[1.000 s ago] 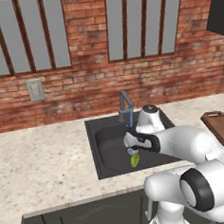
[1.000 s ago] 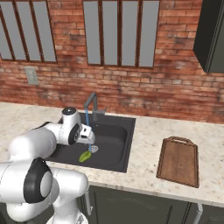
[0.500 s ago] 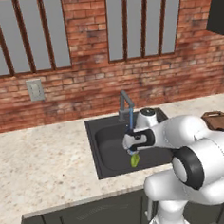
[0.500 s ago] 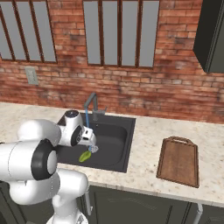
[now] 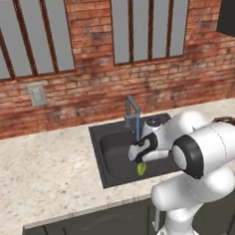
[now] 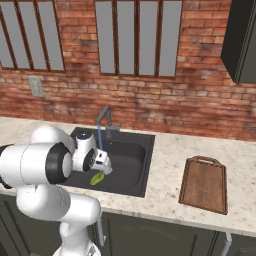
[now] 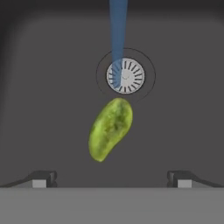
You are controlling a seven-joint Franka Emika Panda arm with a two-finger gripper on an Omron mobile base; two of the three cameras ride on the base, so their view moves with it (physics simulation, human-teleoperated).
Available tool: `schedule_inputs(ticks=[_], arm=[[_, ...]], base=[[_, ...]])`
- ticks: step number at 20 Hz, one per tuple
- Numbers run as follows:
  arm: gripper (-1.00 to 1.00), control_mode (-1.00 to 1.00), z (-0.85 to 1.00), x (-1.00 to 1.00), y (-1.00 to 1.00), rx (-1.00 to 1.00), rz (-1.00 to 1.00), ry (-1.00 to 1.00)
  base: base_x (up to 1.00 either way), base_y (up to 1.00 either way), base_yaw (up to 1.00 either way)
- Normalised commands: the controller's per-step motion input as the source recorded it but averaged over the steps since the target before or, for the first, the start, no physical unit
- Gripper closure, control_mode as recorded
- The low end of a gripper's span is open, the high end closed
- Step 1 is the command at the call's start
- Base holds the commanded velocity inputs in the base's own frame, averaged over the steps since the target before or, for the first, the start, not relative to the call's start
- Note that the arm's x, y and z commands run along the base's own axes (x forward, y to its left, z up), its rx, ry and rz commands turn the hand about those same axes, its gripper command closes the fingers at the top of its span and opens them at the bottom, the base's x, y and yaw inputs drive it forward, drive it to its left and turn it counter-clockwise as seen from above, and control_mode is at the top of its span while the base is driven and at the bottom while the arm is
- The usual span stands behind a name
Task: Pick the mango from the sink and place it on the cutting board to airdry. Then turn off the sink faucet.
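So the fingers (image 7: 112,177) are spread about as wide as they go and there's nothing between them, just the two dark tips sitting far apart at the bottom of the hand view. The mango (image 7: 110,128) is lying on the sink floor right ahead of them, roughly centred between the two tips but not touching either one. It's a yellow-green oval, lying tilted, with its upper end almost up against the round silver drain (image 7: 125,75).

A thin blue stream of water (image 7: 117,35) comes straight down and lands on the left part of that drain, so the tap is clearly running. The stream misses the mango, passing just above its top end in the hand view.

From the base cameras, the fingers (image 5: 138,157) hang low inside the sink (image 5: 106,155), with the mango (image 5: 141,168) just under them near the front of the basin. The sink faucet (image 5: 131,109) stands at the back rim, its bent spout reaching out over the basin.

In the right base view the fingers (image 6: 103,163) and mango (image 6: 97,178) sit in the left half of the sink (image 6: 134,165). The cutting board (image 6: 204,184) is well off to the right on the speckled bench (image 6: 165,155), handle end pointing at the brick wall (image 6: 200,107), nothing on it.
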Motion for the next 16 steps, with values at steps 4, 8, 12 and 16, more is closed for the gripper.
schedule_inputs(ticks=[4,8,12,16], arm=[[-1.00,-1.00,-0.31,0.09,0.02,0.00,0.00,0.00],[-1.00,-1.00,-0.31,0.11,0.05,0.00,0.00,0.00],[-1.00,-1.00,-0.33,0.10,0.00,0.00,0.00,0.00],[-1.00,-1.00,-0.31,0.13,0.00,0.00,0.00,0.00]], base=[[0.00,0.00,0.00],[0.00,0.00,0.00],[0.00,0.00,0.00],[0.00,0.00,0.00]])
